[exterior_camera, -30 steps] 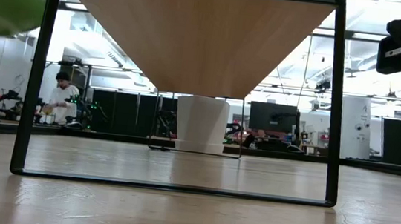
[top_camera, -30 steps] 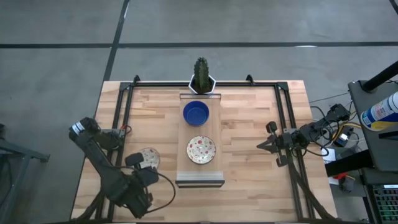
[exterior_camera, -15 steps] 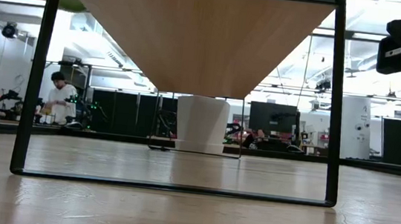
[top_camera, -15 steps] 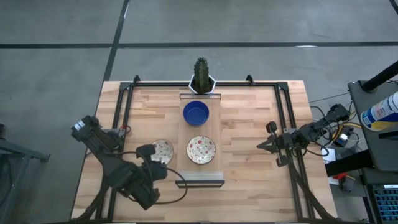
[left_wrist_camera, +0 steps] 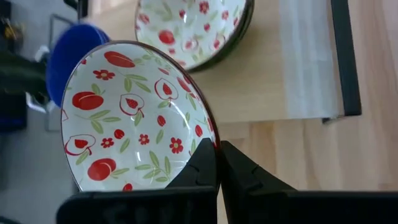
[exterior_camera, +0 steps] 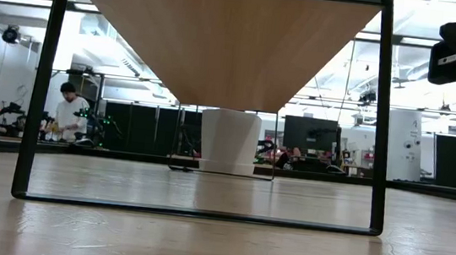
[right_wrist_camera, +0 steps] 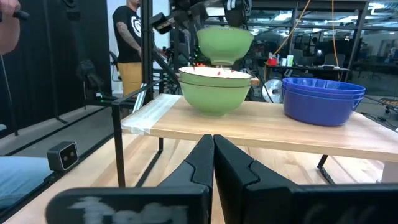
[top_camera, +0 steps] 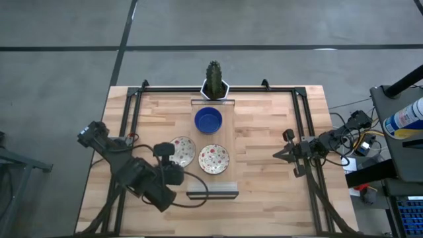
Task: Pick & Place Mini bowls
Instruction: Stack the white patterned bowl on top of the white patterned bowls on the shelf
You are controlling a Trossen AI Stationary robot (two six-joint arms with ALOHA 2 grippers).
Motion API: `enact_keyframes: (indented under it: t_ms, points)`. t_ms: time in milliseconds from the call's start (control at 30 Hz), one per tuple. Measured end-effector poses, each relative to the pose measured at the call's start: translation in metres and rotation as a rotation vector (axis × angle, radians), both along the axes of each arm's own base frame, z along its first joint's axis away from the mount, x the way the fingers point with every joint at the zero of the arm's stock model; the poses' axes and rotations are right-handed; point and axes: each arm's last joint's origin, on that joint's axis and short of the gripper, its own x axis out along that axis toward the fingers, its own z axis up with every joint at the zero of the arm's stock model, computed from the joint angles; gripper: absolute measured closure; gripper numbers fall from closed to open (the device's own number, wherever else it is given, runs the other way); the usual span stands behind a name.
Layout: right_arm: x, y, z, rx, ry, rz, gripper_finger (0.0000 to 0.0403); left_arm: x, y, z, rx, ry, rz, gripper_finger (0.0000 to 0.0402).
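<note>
Speckled bowl (top_camera: pixel 182 151) hangs pinched by its rim in the left gripper (top_camera: pixel 168 155), just off the 9 o'clock side of the shelf (top_camera: pixel 213 188), beside the speckled stack (top_camera: pixel 214 158) on the shelf top; the blue stack (top_camera: pixel 208 120) sits at 12 o'clock from that. How many bowls each stack holds cannot be counted from above. Right gripper (top_camera: pixel 277 155), fingers pressed together on nothing, waits at 3 o'clock; the cactus pot (top_camera: pixel 215 86) stands past the shelf's far end.

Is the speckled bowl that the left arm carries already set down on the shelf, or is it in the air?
In the air. The left gripper pinches the speckled bowl's rim beside the shelf, not on it.
</note>
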Motion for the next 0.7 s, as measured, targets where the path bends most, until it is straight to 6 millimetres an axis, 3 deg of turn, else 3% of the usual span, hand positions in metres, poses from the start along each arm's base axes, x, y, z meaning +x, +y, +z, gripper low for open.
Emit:
enact_keyframes:
  t_ms: [700]
  points:
    - [0.000,0.000,0.000,0.000,-0.001,0.000,0.0394,0.043,0.020,0.027,0.160,-0.157,-0.341,0.0401]
